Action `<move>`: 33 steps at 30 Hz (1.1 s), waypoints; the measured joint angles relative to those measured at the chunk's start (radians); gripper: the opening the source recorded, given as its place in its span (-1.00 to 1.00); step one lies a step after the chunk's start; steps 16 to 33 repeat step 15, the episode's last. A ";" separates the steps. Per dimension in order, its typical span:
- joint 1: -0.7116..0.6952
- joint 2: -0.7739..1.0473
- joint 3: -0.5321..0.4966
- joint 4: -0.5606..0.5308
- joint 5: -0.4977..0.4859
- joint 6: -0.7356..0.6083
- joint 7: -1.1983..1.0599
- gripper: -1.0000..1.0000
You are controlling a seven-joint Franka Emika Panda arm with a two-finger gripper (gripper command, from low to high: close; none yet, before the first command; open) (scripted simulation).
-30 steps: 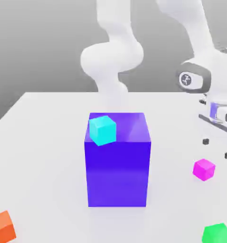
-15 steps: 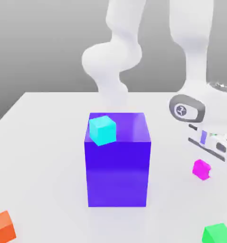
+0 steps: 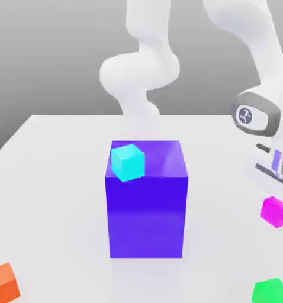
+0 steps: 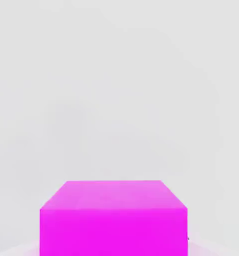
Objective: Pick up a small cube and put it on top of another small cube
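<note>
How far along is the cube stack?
Done: pink cube looks gripped, squarely at the tool.
In hand: carrying it, probably; clearance off the table unclear.
Left: placing it. It isn't on the cyan, green or orange cube; which one is the target, can't tell.

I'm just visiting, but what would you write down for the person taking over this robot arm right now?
Jaws: closed on the small bright pink cube.
Other small cubes: cyan on top of the big purple block; orange and green near the front edge of the exterior view.
Done: pink cube gripped; whether it is clear of the table, I can't tell.
Left: put it on another small cube; which one isn't specified.
</note>
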 joint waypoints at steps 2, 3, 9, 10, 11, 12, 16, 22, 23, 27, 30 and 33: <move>-0.032 0.030 -0.021 0.072 0.011 -0.042 -0.042 -1.00; -0.050 0.045 -0.030 0.109 0.016 -0.064 -0.063 -1.00; -0.116 0.188 -0.056 0.240 0.042 -0.052 -0.139 -1.00; -0.118 0.220 -0.055 0.244 0.044 -0.025 -0.142 1.00; -0.118 0.220 -0.055 0.244 0.044 -0.025 -0.142 1.00; -0.118 0.220 -0.055 0.244 0.044 -0.025 -0.142 1.00; -0.118 0.220 -0.055 0.244 0.044 -0.025 -0.142 1.00; -0.118 0.220 -0.055 0.244 0.044 -0.025 -0.142 1.00; -0.118 0.220 -0.055 0.244 0.044 -0.025 -0.142 1.00; -0.118 0.220 -0.055 0.244 0.044 -0.025 -0.142 1.00; -0.118 0.220 -0.055 0.244 0.044 -0.025 -0.142 1.00; -0.118 0.220 -0.055 0.244 0.044 -0.025 -0.142 1.00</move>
